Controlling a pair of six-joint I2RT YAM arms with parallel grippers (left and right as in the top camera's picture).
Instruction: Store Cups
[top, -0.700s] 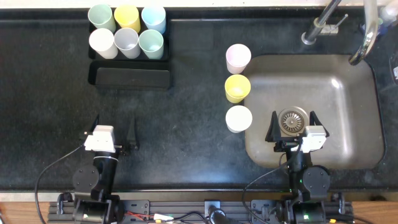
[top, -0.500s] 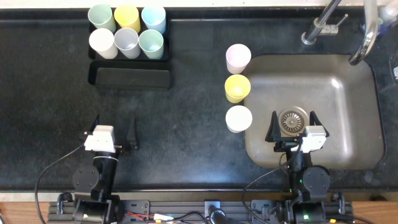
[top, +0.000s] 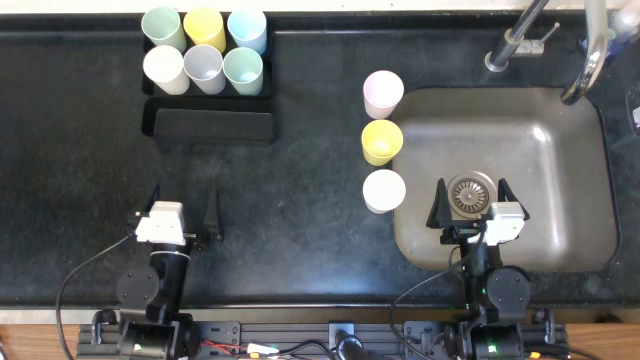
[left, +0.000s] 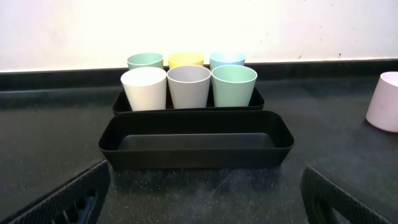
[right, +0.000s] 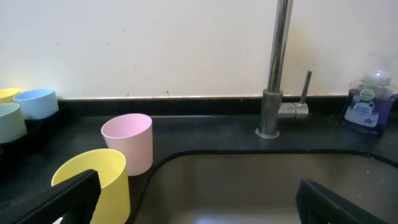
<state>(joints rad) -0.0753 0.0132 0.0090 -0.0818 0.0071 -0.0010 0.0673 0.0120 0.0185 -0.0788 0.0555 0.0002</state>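
Top view: three loose plastic cups line the left rim of the steel sink (top: 540, 150). The pale pink cup (top: 383, 92) is at the tap end, the yellow cup (top: 382, 141) in the middle and the white cup (top: 384, 190) last. The empty long black tray (top: 213, 125) lies well left of the sink.

Left wrist view: the left gripper (left: 205, 186) has its fingers apart and faces that tray.

Right wrist view: the right gripper (right: 199, 193) is spread and empty over the sink's drain.

I judge the white cup the best first pick. I would pinch its wall squarely and lift straight up, clear of the yellow cup.
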